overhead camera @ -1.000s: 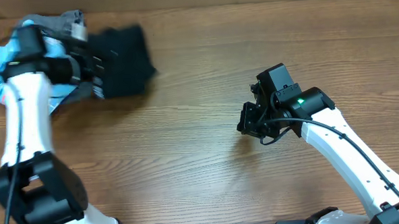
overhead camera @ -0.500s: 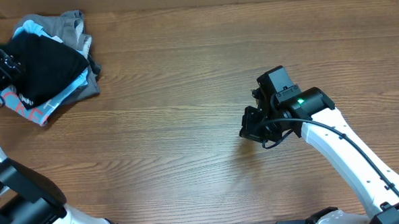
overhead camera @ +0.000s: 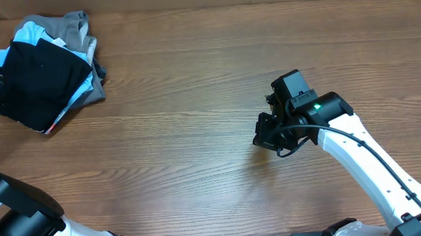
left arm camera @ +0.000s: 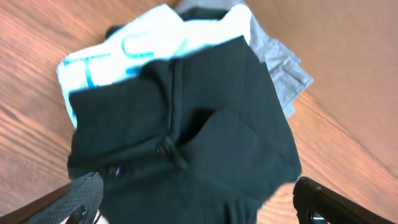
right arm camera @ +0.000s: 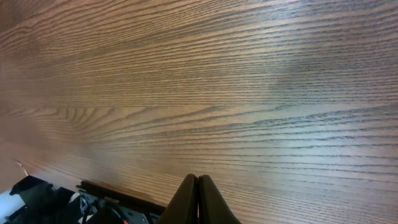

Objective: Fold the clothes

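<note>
Black T-shirt (overhead camera: 42, 83) lies atop light blue T-shirt (left arm camera: 143, 46) — left claw (left arm camera: 196, 194) spread wide, right claw (right arm camera: 198, 198) pinched together.

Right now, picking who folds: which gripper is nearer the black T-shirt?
Left. The left gripper is right beside the black T-shirt; the right gripper is far across the table.

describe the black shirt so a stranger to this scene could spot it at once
On the wooden table, at its far left corner, lies a small heap of clothes. The black T-shirt sits on top. It is the only plain dark piece, over a light blue T-shirt and a grey garment.
</note>
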Robot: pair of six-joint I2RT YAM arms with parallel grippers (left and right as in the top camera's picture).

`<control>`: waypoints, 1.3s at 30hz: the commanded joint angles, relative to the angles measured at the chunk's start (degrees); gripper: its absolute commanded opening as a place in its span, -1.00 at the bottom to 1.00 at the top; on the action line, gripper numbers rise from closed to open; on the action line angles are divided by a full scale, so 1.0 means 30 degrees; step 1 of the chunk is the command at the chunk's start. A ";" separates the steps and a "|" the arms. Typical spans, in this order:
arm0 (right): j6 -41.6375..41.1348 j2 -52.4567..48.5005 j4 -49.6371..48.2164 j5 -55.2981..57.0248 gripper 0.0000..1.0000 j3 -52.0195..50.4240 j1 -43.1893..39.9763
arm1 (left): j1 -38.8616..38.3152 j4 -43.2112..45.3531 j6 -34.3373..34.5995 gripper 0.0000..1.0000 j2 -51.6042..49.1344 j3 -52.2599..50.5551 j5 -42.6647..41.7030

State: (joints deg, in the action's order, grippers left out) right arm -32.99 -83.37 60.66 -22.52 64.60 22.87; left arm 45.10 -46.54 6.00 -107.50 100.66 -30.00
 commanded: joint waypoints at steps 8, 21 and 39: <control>0.0007 0.0182 -0.0554 -0.0087 -0.89 0.0291 -0.0022 | -0.1486 -0.1443 -0.1588 -0.28 0.0262 0.0350 0.0554; 0.0007 0.0182 -0.0444 -0.0102 -0.88 0.0291 -0.0022 | -0.4408 0.0772 0.1545 -0.55 -0.5180 0.0342 0.4248; 0.2623 0.2776 -0.1756 0.2871 -0.81 0.1566 -0.0029 | -0.5799 -0.6681 -0.3140 0.39 0.2331 0.7067 0.0619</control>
State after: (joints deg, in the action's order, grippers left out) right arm -28.82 -80.47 55.94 -18.13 65.12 22.87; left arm 30.94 -62.48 3.81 -109.95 116.29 -24.77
